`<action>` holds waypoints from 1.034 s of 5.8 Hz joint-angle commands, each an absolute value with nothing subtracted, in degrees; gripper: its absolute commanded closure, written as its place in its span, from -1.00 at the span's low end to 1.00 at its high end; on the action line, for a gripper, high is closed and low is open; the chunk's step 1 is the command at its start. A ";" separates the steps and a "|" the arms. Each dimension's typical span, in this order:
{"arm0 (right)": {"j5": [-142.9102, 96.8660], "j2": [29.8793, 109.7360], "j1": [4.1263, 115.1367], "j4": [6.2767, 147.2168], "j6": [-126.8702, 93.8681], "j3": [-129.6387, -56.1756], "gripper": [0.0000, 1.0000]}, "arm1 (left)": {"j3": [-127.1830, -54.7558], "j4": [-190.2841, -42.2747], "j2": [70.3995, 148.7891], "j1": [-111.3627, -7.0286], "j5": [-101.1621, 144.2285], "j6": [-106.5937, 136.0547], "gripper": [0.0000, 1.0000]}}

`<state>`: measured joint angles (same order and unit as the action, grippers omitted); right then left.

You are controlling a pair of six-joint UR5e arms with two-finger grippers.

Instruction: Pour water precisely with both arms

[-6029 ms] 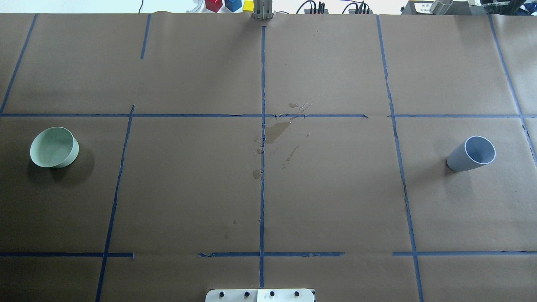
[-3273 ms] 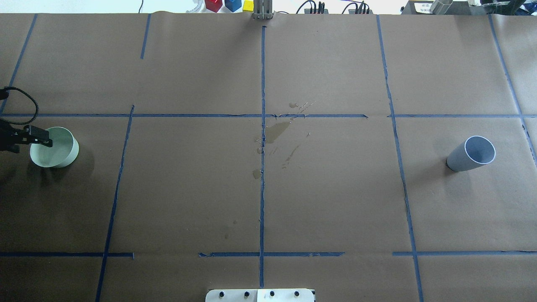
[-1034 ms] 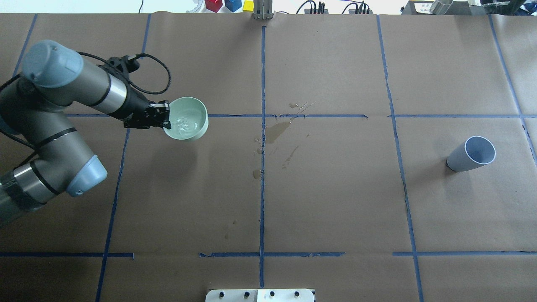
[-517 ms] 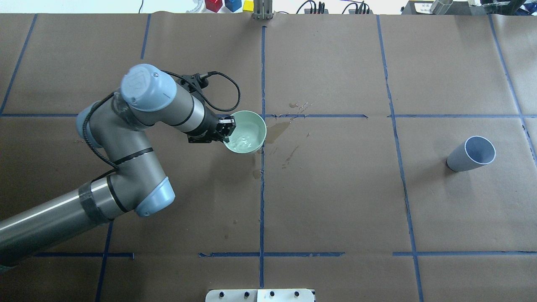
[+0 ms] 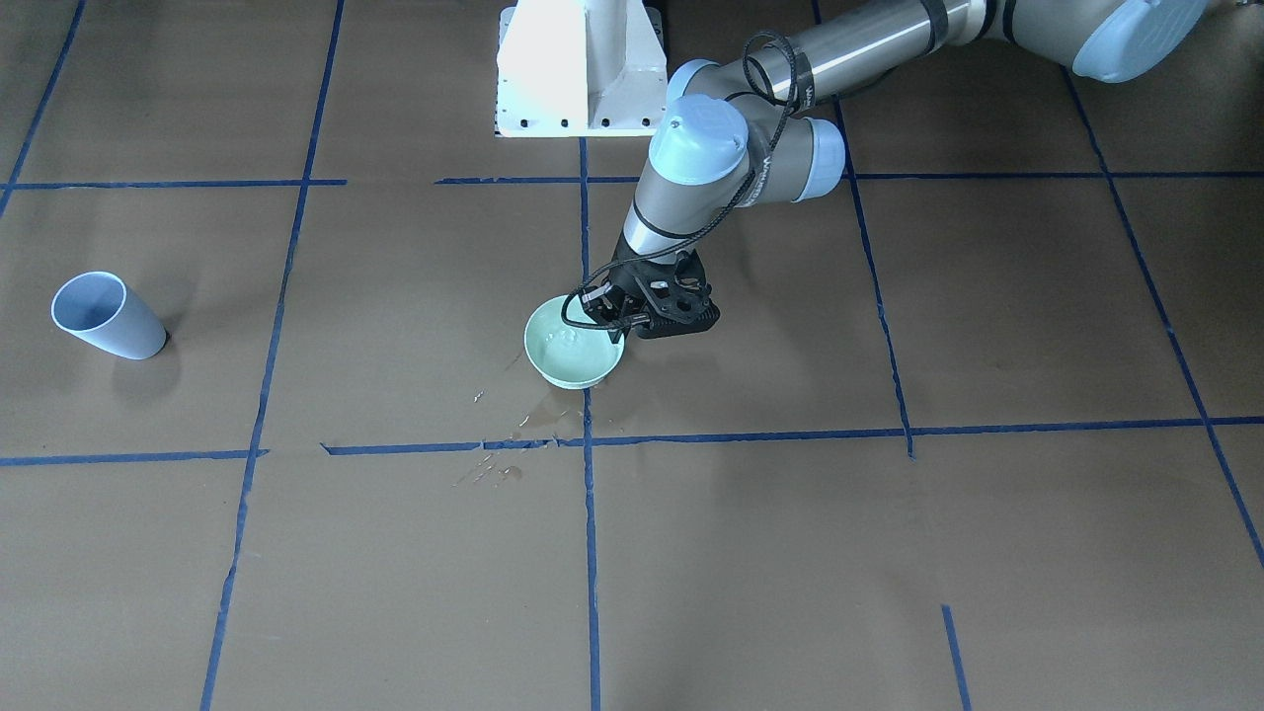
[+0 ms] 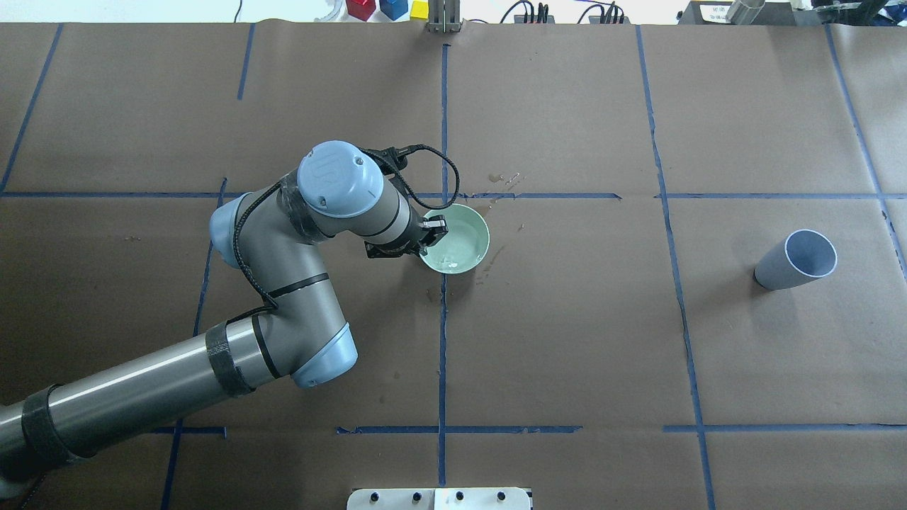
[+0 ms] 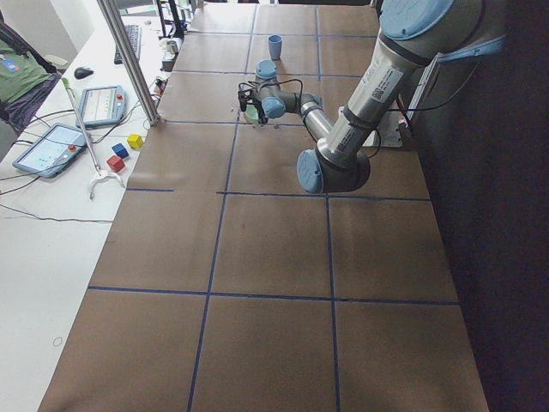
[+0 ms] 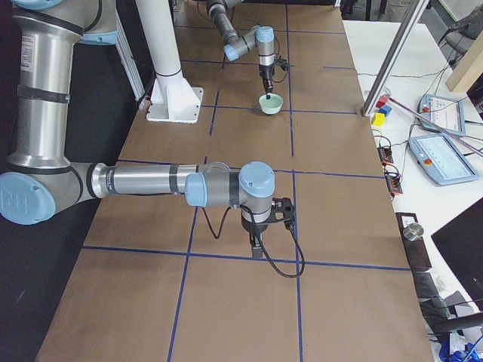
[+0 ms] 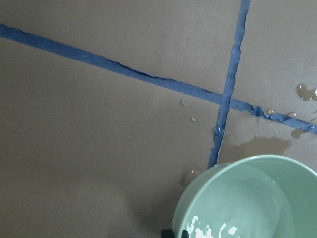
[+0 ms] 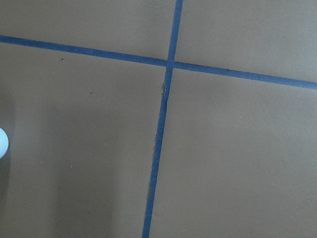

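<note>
My left gripper (image 6: 430,231) is shut on the left rim of a pale green bowl (image 6: 455,238), held low over the table's centre tape crossing. It also shows in the front view (image 5: 614,318). A small amount of clear water (image 5: 565,341) glints inside the bowl, and also in the left wrist view (image 9: 213,230). A blue-grey cup (image 6: 797,259) stands alone at the right, far from the bowl. My right gripper (image 8: 259,245) shows only in the exterior right view, over bare paper near the right end; I cannot tell whether it is open or shut.
Wet spill patches (image 6: 496,255) darken the brown paper around the bowl, also in the front view (image 5: 538,420). The white pedestal (image 5: 578,69) stands at the robot's side. Coloured blocks (image 6: 361,8) and a metal post (image 6: 443,18) sit beyond the far edge.
The bowl stood at the table's far left. My left gripper took its rim and carried it right to the centre, water rippling. The cup has not moved.
</note>
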<state>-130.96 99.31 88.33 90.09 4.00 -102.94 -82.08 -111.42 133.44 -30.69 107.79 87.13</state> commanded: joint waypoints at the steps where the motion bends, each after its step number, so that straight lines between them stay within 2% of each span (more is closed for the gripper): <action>1: -130.96 99.32 88.33 90.09 4.04 -103.01 -1.00 | -81.47 -111.27 133.16 -30.50 107.67 86.57 1.00; 3: -131.04 99.32 88.33 90.09 3.96 -103.01 -1.00 | -82.00 -111.36 131.23 -30.59 107.93 86.57 0.95; 4: -130.96 99.32 88.33 90.09 3.96 -103.09 -1.00 | -82.00 -111.27 131.22 -30.59 107.93 86.57 0.04; 5: -130.96 99.32 88.33 90.09 3.96 -103.18 -1.00 | -82.52 -111.10 131.31 -30.76 108.02 86.57 -0.99; 6: -130.96 99.32 88.33 90.09 3.96 -103.18 -1.00 | -83.14 -110.75 131.31 -31.20 108.10 86.49 -1.00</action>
